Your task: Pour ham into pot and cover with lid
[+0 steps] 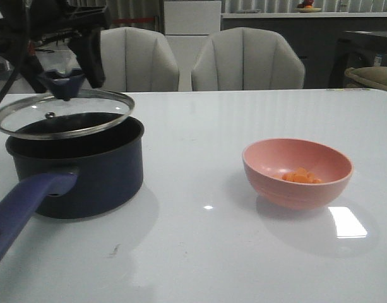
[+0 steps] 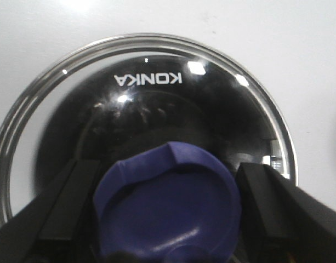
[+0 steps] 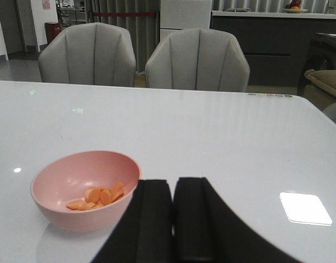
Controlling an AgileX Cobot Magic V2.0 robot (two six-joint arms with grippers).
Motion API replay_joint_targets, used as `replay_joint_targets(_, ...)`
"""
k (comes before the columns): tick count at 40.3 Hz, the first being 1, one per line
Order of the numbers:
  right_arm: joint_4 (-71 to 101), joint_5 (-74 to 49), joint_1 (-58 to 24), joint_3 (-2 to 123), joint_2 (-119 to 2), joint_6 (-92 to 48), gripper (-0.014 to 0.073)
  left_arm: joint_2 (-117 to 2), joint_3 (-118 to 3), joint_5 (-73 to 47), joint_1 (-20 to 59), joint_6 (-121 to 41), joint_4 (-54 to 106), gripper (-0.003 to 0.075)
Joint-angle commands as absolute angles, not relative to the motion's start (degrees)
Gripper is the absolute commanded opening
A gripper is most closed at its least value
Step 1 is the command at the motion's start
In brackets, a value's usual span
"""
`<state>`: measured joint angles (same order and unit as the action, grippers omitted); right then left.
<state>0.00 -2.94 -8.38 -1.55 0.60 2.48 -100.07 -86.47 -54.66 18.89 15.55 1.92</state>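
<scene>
Lid held tilted over the pot, ham in its bowl.

The left end effector (image 1: 65, 81) is clamped on the dark blue knob of the clear, metal-rimmed lid (image 1: 62, 113), directly below it over the navy pot (image 1: 79, 173). The right end effector (image 3: 173, 219), fingers together and empty, is held up in the air, back from the pink bowl (image 3: 58, 211) of orange ham (image 3: 99, 197) slices on the desk (image 1: 199, 265).

right gripper (image 3: 173, 219) jaws closed, empty | ham (image 3: 97, 197) in pink bowl (image 3: 58, 189) | white table (image 3: 222, 137)
</scene>
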Motion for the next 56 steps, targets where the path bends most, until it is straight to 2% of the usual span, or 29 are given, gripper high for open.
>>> replay_joint_targets(1,-0.47,1.93,-8.36,-1.25,1.74,2.37,0.0143,-94.69,-88.74,-54.38,16.84,15.68,-1.93,0.0400)
replay_joint_targets(15,-0.47,1.93,-8.36,-1.25,1.74,2.37,0.0143,-86.96,-80.74,-53.02,4.02,15.37,-5.75,0.0295)
replay_joint_targets(27,-0.47,1.93,-8.36,-1.25,1.74,2.37,0.0143,-86.57,-67.69,-45.52,-7.04,12.03,-3.99,0.0291)
replay_joint_targets(36,-0.47,1.93,-8.36,-1.25,1.74,2.37,0.0143,-91.03,-64.03,-42.29,-9.83,0.62,9.17,0.0316)
replay_joint_targets(56,-0.47,1.93,-8.36,-1.25,1.74,2.37,0.0143,-98.30,-64.03,-38.83,-9.87,-0.88,10.79,0.0381)
